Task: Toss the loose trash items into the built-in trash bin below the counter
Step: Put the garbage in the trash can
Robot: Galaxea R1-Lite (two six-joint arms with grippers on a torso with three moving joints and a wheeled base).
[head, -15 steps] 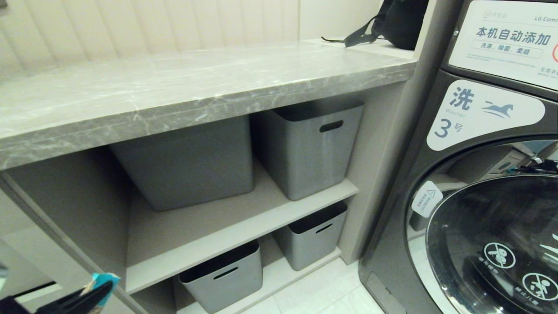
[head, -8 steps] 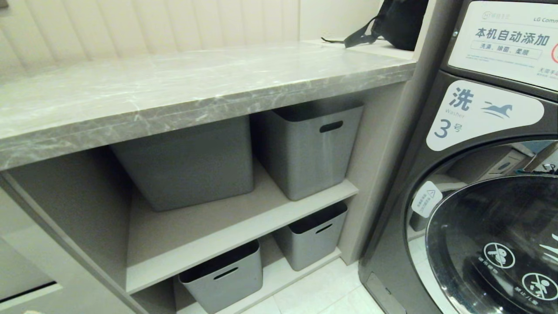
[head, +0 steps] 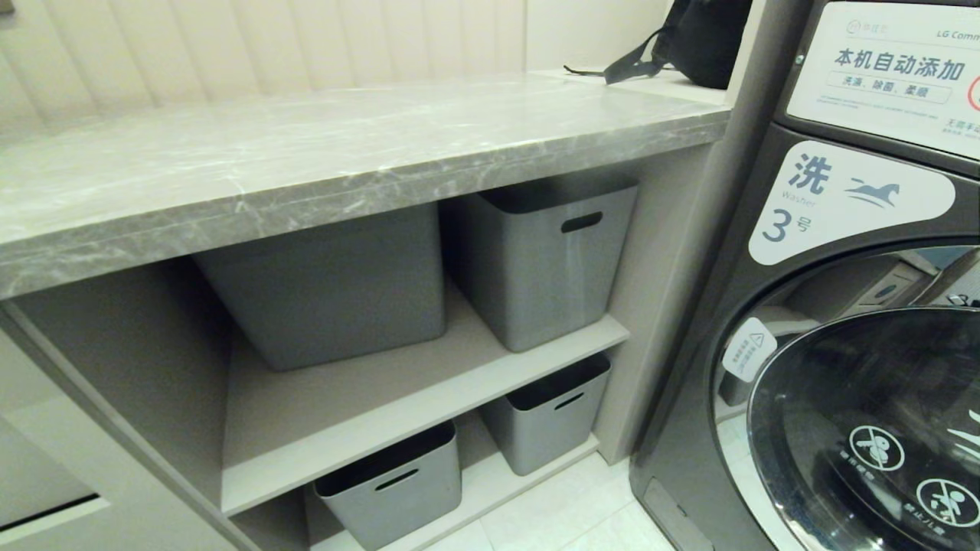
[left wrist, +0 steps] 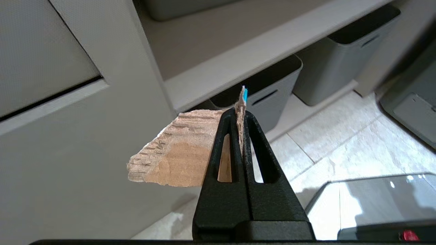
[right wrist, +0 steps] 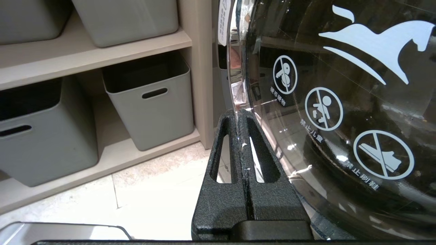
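One cardboard scrap (left wrist: 177, 160) is clamped edge-on between the closed fingers of the left gripper (left wrist: 241, 112), low beside the beige cabinet front (left wrist: 68, 143) and just to the side of the open shelves (left wrist: 238, 54); its brown torn face is turned toward the cabinet and a sliver of turquoise shows at its tip. The right gripper (right wrist: 240, 115) is pressed shut on nothing and is parked by the washing machine door (right wrist: 340, 102). For the step in hand, it is judged that the scrap should be carried across the cabinet front toward the dark seam (left wrist: 51, 97) of the panel, where the bin flap may lie, though no sticker can be made out. The scrap should be pushed leading-edge first, so that the flap is swung inward before the grip is released; the grip should be kept firm meanwhile, since only a narrow strip is pinched. Four grey storage bins (head: 536, 260) are counted under the counter (head: 306, 168), two per shelf. No scraps are seen on the counter, and one black bag (head: 689, 38) sits at its far end.
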